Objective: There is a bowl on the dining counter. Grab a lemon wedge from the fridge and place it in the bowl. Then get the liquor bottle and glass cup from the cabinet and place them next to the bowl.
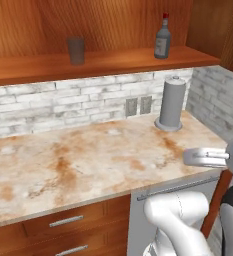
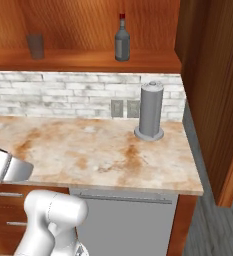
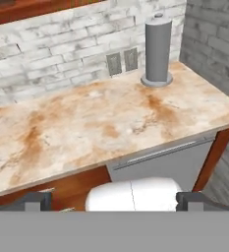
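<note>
Now | jaws spread wide, holding nothing, fingertips (image 3: 32, 201) low before the tabletop (image 1: 88, 160) edge | liquor bottle (image 1: 162, 39) upright on the wooden shelf (image 1: 103, 62), toward its right end | glass cup (image 1: 76, 50) on the same shelf, well apart to the left | paper towel holder (image 1: 171, 102) on the tabletop below the bottle, near wall outlets (image 1: 138, 106)

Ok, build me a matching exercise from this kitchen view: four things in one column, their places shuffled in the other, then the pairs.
Things:
1. liquor bottle
2. glass cup
3. paper towel holder
4. wall outlets

Places:
A. standing on the counter, near its right end
B. on the brick backsplash, just left of the towel holder
C. right part of the wooden shelf
D. left part of the wooden shelf

Pairs: 1-C, 2-D, 3-A, 4-B
</note>
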Available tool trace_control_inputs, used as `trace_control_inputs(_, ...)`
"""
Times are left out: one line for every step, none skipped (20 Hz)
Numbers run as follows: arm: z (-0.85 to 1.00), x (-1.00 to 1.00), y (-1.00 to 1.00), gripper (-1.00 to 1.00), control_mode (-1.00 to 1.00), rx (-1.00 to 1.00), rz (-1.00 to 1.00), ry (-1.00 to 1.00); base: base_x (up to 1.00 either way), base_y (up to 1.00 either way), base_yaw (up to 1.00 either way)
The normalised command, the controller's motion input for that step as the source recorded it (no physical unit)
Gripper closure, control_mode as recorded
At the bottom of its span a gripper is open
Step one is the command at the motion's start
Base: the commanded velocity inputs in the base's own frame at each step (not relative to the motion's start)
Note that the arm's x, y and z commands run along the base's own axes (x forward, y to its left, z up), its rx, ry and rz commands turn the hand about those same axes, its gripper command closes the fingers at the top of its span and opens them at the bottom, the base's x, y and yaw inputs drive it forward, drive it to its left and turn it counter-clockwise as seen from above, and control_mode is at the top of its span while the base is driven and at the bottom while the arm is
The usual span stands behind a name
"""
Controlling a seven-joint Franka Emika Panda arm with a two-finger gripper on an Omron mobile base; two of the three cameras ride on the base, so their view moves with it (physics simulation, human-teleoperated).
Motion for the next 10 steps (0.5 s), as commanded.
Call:
trace_control_inputs(0.97,0.00,-0.28,-1.00,-1.00,-0.12,-0.22,-0.13,0.00,0.00,0.00)
trace_control_inputs(1.00,0.18,-0.26,-1.00,-1.00,-0.14,-0.24,-0.09,0.00,0.00,0.00)
trace_control_inputs(1.00,0.28,-0.28,-1.00,-1.00,-0.15,-0.22,-0.08,0.00,0.00,0.00)
trace_control_inputs(1.00,0.43,-0.29,-1.00,-1.00,-0.14,-0.19,-0.06,0.00,0.00,0.00)
trace_control_inputs(1.00,0.52,-0.27,-1.00,-1.00,-0.14,-0.16,-0.06,0.00,0.00,0.00)
trace_control_inputs(1.00,0.54,-0.25,-1.00,-1.00,-0.12,-0.13,-0.06,0.00,0.00,0.00)
trace_control_inputs(1.00,0.58,-0.24,-1.00,-1.00,-0.10,-0.09,-0.08,0.00,0.00,0.00)
trace_control_inputs(0.90,0.64,-0.22,-1.00,-1.00,-0.07,-0.03,-0.08,0.00,0.00,0.00)
trace_control_inputs(0.77,0.73,-0.20,-1.00,-1.00,-0.06,0.00,-0.07,0.00,0.00,0.00)
trace_control_inputs(0.64,0.77,-0.17,-1.00,-1.00,-0.06,0.00,-0.09,0.00,0.00,0.00)
